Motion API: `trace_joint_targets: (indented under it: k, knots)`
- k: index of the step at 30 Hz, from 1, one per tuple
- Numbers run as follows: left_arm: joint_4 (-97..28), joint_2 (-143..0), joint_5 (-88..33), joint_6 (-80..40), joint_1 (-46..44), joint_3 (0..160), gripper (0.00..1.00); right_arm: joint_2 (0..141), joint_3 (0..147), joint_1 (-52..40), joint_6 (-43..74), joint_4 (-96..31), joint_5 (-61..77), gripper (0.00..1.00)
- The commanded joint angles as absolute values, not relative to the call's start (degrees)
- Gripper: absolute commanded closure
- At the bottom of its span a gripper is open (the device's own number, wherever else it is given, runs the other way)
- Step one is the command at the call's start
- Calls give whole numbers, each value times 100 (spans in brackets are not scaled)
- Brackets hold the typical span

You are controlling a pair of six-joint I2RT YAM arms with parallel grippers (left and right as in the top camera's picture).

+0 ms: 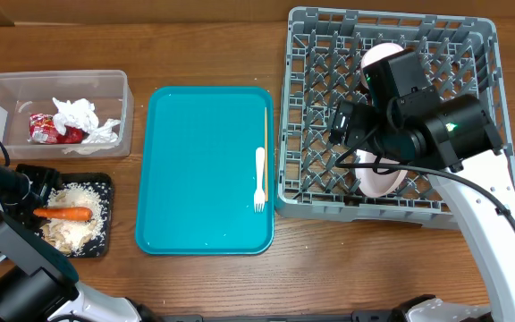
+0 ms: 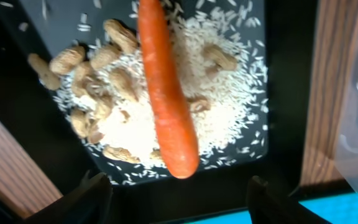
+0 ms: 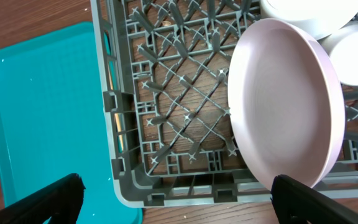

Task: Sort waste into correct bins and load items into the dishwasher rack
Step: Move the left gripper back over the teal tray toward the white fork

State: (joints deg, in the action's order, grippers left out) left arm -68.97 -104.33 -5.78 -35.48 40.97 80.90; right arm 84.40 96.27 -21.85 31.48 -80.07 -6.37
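Your left claw [image 2: 178, 198] hangs spread above the carrot [image 2: 165, 93] on the black tray [image 2: 281, 124]. Your right claw [image 3: 179, 202] gapes wide beside the pink bowl [image 3: 284, 99] in the rack [image 3: 122, 165].

Teal serving tray [image 1: 195, 170]: one unit, rectangular with rounded corners and a raised rim, lying flat on the table with its long sides running front to back in the overhead view; its glossy surface shows pale reflections. The right wrist view takes in part of it [image 3: 36, 112], and the left wrist view only a corner [image 2: 328, 208]. Table [image 1: 204, 45]: brown wood-grain top, bare in front of and behind the tray, and noted in the wrist views as well [image 3: 36, 12] [image 2: 325, 93].
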Motion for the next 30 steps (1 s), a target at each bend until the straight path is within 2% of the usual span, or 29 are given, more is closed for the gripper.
trace_joint_targets:
  k: [1, 10, 16, 20, 24, 27, 30]
  knots:
    - [-6895, -10337, -1232, -3024, 4123, 8147, 27, 8429, 9710, -2187, 3146, -7979, -703, 0]
    - [-7199, -9557, -1911, -2547, 4038, 8696, 30, 8429, 9710, -2187, 3146, -7979, -703, 0]
    - [-7131, -8401, -2755, -1822, 3468, 8807, 24, 8429, 9710, -2187, 3146, -7979, -703, 0]
    - [-7109, -7848, -2794, -1415, 2279, 8807, 16, 8429, 9710, -2187, 3146, -7979, -703, 0]
    - [-6949, -7872, -2727, -1500, 652, 8764, 0, 8429, 9710, -2187, 3146, -7979, -703, 0]
    - [-6615, -8287, -1658, -2515, -714, 8696, 0, 8429, 9710, -2187, 3146, -7979, -703, 0]
    - [-6265, -8849, -1251, -2751, -1575, 8696, 0, 8429, 9710, -2187, 3146, -7979, -703, 0]
